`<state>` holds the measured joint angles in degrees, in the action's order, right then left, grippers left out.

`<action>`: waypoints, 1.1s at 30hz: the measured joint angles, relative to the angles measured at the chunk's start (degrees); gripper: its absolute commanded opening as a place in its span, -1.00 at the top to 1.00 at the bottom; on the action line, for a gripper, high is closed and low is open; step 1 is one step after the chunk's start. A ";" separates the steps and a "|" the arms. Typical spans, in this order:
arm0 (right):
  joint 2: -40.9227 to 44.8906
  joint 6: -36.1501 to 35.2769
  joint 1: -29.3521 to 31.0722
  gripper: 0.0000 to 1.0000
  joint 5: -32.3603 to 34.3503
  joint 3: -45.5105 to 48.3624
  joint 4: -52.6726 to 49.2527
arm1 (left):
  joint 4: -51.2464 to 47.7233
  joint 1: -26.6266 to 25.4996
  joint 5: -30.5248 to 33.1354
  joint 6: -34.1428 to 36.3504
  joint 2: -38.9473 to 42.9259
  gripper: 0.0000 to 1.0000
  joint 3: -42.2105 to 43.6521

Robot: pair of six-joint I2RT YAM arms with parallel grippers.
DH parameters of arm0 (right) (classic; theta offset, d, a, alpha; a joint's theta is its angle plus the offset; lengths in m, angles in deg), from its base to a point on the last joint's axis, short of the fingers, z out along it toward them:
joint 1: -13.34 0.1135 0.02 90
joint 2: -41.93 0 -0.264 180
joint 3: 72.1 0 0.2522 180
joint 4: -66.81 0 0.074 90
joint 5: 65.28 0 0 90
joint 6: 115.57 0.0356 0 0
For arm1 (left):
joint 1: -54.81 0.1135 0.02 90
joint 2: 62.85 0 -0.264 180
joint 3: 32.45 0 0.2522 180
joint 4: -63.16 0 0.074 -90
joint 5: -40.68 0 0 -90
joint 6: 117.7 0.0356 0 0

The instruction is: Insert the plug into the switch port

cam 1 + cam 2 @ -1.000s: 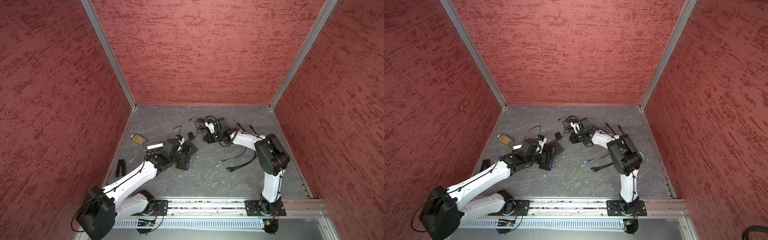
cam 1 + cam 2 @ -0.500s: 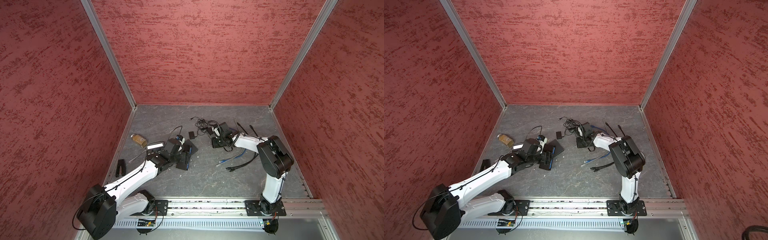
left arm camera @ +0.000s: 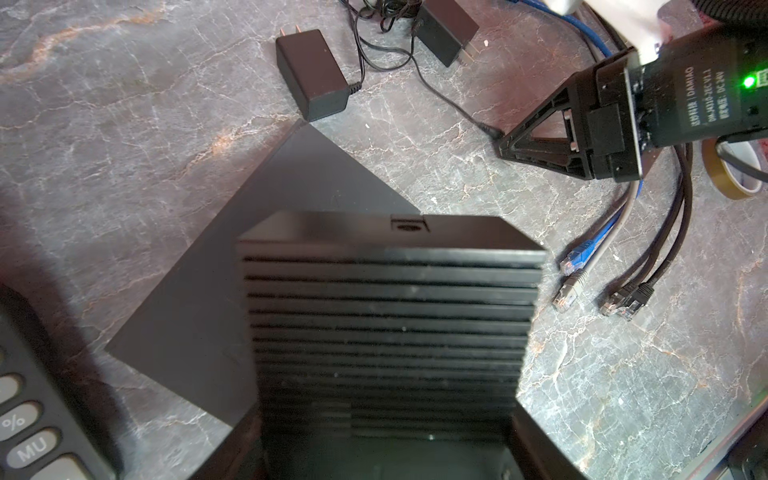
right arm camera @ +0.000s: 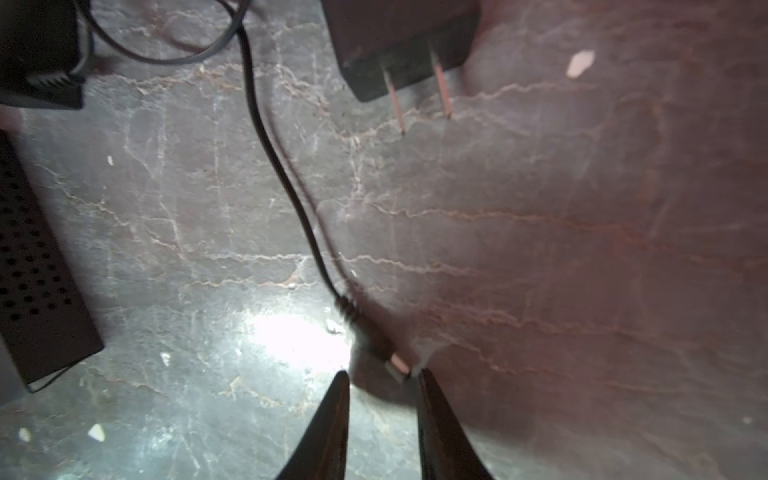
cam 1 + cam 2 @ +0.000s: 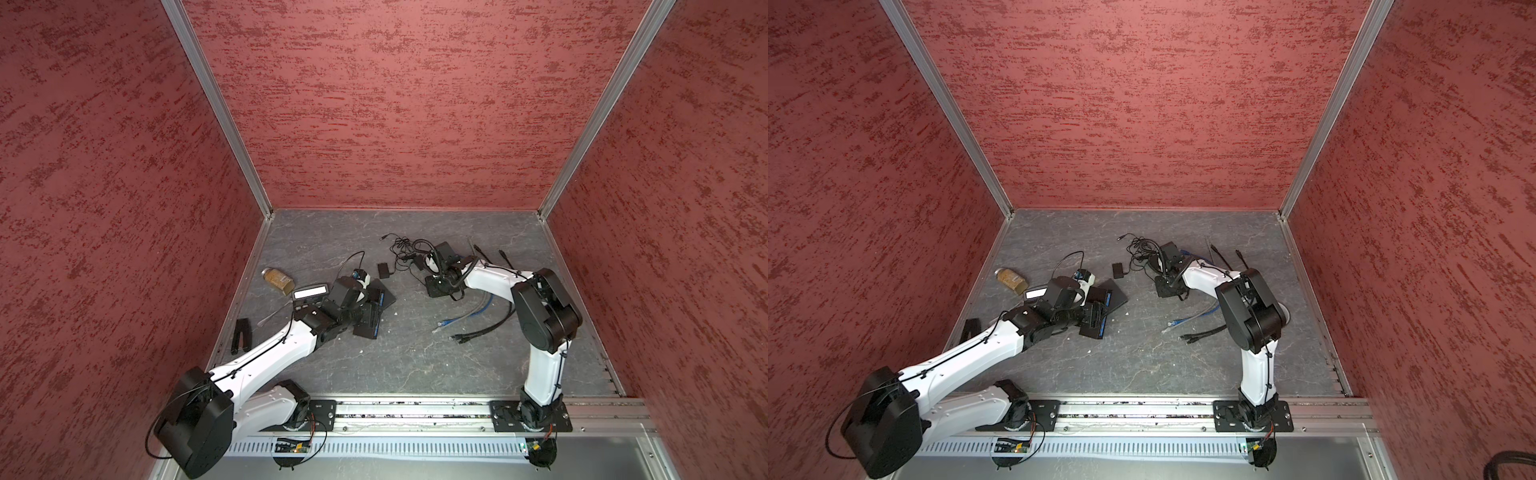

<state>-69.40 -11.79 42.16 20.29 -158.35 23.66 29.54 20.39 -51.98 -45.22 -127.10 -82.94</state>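
Right wrist view: the right hand is part open and empty. The plug lies on the counter between its fingertips, metal tip toward the hand. In a top view the switch, clamped in the left hand, sits at eight o'clock from it.

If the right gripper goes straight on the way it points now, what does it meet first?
Probably the plug, lying just ahead of the right gripper; depth is unclear.

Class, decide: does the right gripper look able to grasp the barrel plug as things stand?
Probably yes: the right gripper stands open, and the barrel plug lies at its tips, nothing between.
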 measured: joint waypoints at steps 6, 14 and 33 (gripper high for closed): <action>-0.79 -2.95 0.00 0.24 2.34 -3.85 -4.09 | 0.42 0.00 0.00 0.00 0.00 -0.04 0.07; -2.23 -12.52 0.00 0.10 3.87 -9.64 -5.49 | 0.68 0.00 0.02 0.02 0.00 -0.05 0.37; -10.10 -36.63 0.00 0.03 2.51 -21.22 -14.16 | 0.90 0.00 0.02 0.02 0.00 -0.05 0.37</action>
<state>-79.50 -48.42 42.16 22.80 -179.57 9.50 30.43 20.39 -51.95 -45.20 -127.10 -82.57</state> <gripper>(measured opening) 0.490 0.681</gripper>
